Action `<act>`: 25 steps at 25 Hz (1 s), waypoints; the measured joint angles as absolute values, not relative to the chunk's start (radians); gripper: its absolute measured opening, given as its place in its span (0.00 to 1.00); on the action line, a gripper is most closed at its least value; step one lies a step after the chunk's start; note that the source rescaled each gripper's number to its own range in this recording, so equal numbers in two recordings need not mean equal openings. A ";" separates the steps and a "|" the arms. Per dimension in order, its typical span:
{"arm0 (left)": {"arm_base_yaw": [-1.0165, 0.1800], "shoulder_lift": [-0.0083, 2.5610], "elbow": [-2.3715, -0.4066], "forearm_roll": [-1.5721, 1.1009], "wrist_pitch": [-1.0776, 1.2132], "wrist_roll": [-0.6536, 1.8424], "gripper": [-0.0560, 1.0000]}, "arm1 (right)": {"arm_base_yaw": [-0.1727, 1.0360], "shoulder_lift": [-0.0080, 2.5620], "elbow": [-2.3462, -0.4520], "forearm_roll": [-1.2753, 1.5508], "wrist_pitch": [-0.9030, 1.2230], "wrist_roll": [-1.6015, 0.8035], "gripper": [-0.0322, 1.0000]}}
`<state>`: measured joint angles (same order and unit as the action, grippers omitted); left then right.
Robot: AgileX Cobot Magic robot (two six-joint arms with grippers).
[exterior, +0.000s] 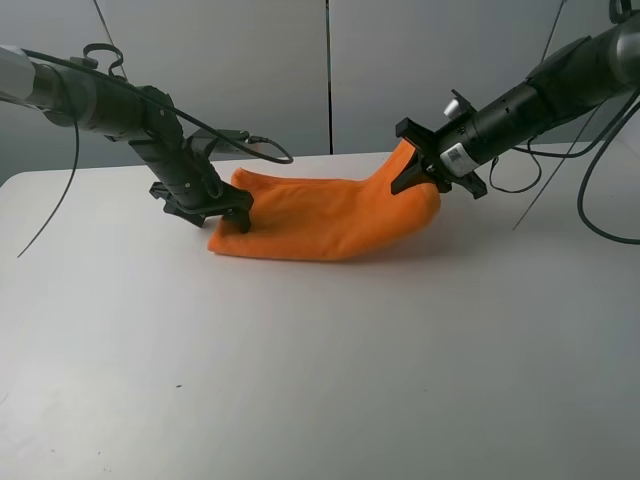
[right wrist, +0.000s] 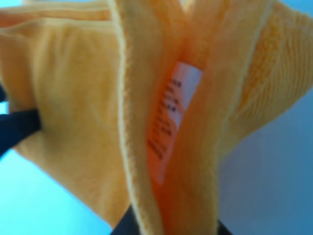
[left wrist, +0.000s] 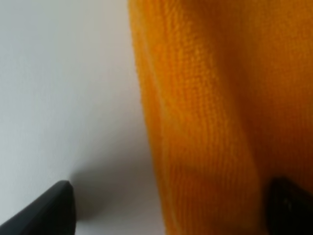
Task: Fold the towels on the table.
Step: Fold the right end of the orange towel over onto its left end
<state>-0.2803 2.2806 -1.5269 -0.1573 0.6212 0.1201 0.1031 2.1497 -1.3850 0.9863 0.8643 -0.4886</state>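
Observation:
The orange towel (exterior: 320,218) lies folded in a long strip on the white table (exterior: 320,380). My left gripper (exterior: 228,212) is low at the towel's left end. In the left wrist view its black fingertips (left wrist: 49,210) stand wide apart, one on bare table, the other past the towel's edge (left wrist: 205,122). My right gripper (exterior: 432,172) is shut on the towel's right end and holds it raised off the table. In the right wrist view the bunched layers (right wrist: 83,98) fill the frame around the white printed label (right wrist: 173,112), and the right gripper (right wrist: 168,225) is mostly hidden by cloth.
The table's far edge (exterior: 300,160) runs just behind the towel, with grey wall panels (exterior: 250,60) beyond. Black cables (exterior: 265,148) hang from both arms near that back edge. Bare white tabletop extends in front of the towel to the near edge.

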 joint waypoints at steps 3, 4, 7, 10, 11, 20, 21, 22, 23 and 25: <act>-0.280 2.281 -1.527 -0.157 0.621 0.120 1.00 | 0.106 2.150 -1.416 1.007 0.900 -0.471 0.07; -0.280 2.281 -1.527 -0.157 0.621 0.120 1.00 | 0.111 2.150 -1.420 1.009 0.906 -0.465 0.07; -0.280 2.281 -1.527 -0.155 0.621 0.120 1.00 | 0.142 2.150 -1.421 1.017 0.908 -0.454 0.07; -0.280 2.281 -1.527 -0.155 0.621 0.118 1.00 | 0.177 2.150 -1.421 1.055 0.899 -0.452 0.07; -0.280 2.281 -1.527 -0.153 0.621 0.118 1.00 | 0.185 2.150 -1.421 1.069 0.889 -0.452 0.07; -0.280 2.281 -1.527 -0.151 0.621 0.118 1.00 | 0.234 2.150 -1.421 1.188 0.831 -0.429 0.07; -0.280 2.281 -1.527 -0.151 0.621 0.116 1.00 | 0.239 2.150 -1.421 1.204 0.821 -0.427 0.07; -0.280 2.281 -1.527 -0.151 0.621 0.116 1.00 | 0.241 2.150 -1.421 1.224 0.813 -0.427 0.07; -0.280 2.281 -1.527 -0.151 0.621 0.116 1.00 | 0.248 2.150 -1.421 1.247 0.805 -0.427 0.07; -0.280 2.281 -1.527 -0.151 0.621 0.116 1.00 | 0.269 2.150 -1.421 1.288 0.793 -0.432 0.07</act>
